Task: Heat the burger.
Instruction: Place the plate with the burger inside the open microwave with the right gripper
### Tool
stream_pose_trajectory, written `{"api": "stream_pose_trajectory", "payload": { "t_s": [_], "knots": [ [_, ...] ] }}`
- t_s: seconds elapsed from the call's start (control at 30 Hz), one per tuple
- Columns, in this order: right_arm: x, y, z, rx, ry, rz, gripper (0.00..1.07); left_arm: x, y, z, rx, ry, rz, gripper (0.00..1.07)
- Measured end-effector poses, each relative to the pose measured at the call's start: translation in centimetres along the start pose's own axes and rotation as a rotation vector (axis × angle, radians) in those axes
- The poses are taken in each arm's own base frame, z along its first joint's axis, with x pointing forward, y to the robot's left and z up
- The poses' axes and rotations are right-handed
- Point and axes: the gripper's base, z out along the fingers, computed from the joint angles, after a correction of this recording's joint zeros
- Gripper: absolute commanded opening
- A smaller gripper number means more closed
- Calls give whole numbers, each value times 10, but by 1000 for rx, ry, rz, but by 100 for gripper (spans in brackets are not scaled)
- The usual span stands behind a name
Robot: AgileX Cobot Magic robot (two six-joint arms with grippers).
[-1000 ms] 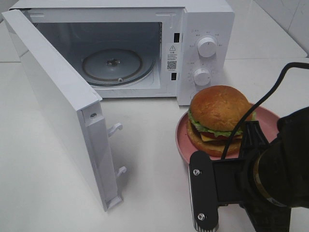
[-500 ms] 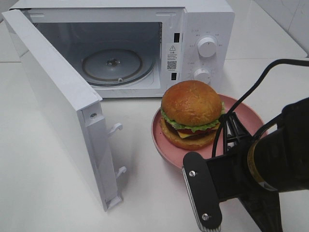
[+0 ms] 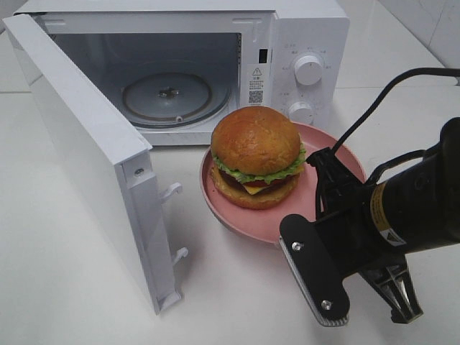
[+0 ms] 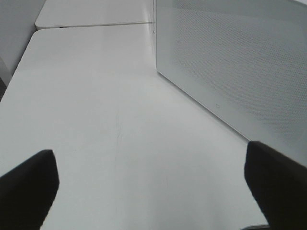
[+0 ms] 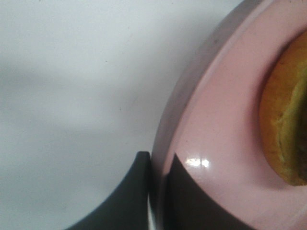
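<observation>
The burger [image 3: 255, 154], with a golden-brown bun, lettuce and cheese, sits on a pink plate [image 3: 287, 215] just in front of the open microwave [image 3: 305, 36]. My right gripper [image 3: 320, 161] is shut on the plate's right rim. The right wrist view shows its fingers pinching the rim, with the gripper [image 5: 156, 177], the plate [image 5: 216, 139] and the bun's edge [image 5: 283, 124] all close up. My left gripper [image 4: 153, 191] is open over bare table, beside the outer face of the microwave door [image 4: 230, 57]; it does not show in the exterior view.
The microwave door [image 3: 86, 144] stands swung out to the left, hooks facing the plate. A glass turntable [image 3: 169, 97] lies inside the cavity. Two knobs [image 3: 307, 70] are on the right panel. White table [image 3: 72, 287] surrounds everything.
My right gripper has carried the plate with the burger leftward and toward the microwave opening. The door and left gripper have not moved.
</observation>
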Motion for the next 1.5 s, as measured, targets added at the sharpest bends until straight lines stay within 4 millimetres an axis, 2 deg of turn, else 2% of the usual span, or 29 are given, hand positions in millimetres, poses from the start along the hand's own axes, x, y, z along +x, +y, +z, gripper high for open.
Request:
{"api": "stream_pose_trajectory", "payload": {
  "t_s": [0.4,0.5,0.57,0.73,1.33,1.5],
  "knots": [
    [10,3,3,-81,-59,-109,0,0,0,0,0,0,0,98],
    [12,-2,2,-84,-78,-114,0,0,0,0,0,0,0,98],
    [14,-13,0,-61,-100,-123,0,0,0,0,0,0,0,98],
    [19,-18,-1,-59,-125,-129,0,0,0,0,0,0,0,98],
    [16,-37,1,-65,-156,-163,0,0,0,0,0,0,0,98],
    [14,-52,-2,-28,-159,-159,0,0,0,0,0,0,0,98]
  ]
}}
